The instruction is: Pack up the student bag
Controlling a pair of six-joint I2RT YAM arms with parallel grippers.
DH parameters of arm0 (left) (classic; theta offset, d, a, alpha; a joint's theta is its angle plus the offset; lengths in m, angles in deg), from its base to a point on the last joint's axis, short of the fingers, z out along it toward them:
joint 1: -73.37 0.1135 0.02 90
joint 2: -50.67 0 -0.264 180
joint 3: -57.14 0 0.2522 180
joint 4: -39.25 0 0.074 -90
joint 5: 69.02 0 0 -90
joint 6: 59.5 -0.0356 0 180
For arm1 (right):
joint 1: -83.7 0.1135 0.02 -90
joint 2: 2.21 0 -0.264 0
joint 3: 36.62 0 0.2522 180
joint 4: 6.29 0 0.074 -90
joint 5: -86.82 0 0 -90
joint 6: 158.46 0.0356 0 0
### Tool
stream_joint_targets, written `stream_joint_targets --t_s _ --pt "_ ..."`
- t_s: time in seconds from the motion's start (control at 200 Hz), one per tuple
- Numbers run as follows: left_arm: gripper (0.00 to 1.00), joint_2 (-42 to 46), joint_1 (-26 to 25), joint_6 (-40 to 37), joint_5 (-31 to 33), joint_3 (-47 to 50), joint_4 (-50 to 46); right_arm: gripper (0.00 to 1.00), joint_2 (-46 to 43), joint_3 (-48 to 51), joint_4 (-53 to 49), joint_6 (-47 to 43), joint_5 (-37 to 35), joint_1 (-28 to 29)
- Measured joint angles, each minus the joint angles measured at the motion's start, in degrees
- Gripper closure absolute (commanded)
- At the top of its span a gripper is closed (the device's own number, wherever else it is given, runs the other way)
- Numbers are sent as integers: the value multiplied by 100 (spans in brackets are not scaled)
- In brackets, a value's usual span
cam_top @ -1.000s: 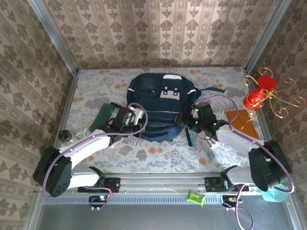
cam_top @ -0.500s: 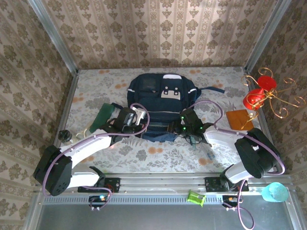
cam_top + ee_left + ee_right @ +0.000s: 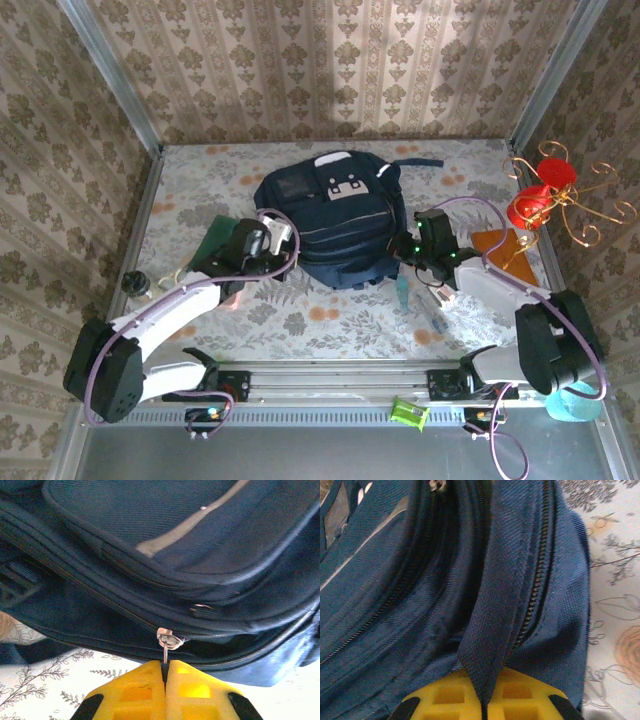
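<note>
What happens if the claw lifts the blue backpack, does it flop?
Probably floppy: the student bag is soft cloth and folds where the right claw pinches it. Lying wide and flat, it likely won't roll. Its coarse weave seems grippy.

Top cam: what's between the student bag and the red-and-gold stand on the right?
Top view: the right gripper, pinching the right edge of the student bag, and a flat orange piece lying beside the red-and-gold stand.
</note>
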Motion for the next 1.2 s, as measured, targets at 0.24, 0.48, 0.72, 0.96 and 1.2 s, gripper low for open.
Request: stream_joint_targets --t_s 0.24,0.48,0.72,0.96,1.2 --pt "100 -57 -76 184 -232 11 168 29 -326 -13 -365 -208 -81 -240" --pt "100 -289 -437 350 -229 9 284 6 -706 201 -866 85 -118 778" --pt "100 -308 -463 374 -208 -2 337 12 -496 531 -758 599 -326 1379" --pt "100 -223 -481 369 -98 -2 308 67 -238 520 -431 643 -452 1381" --pt "100 151 -26 173 -197 15 160 82 -339 459 -437 273 -415 717"
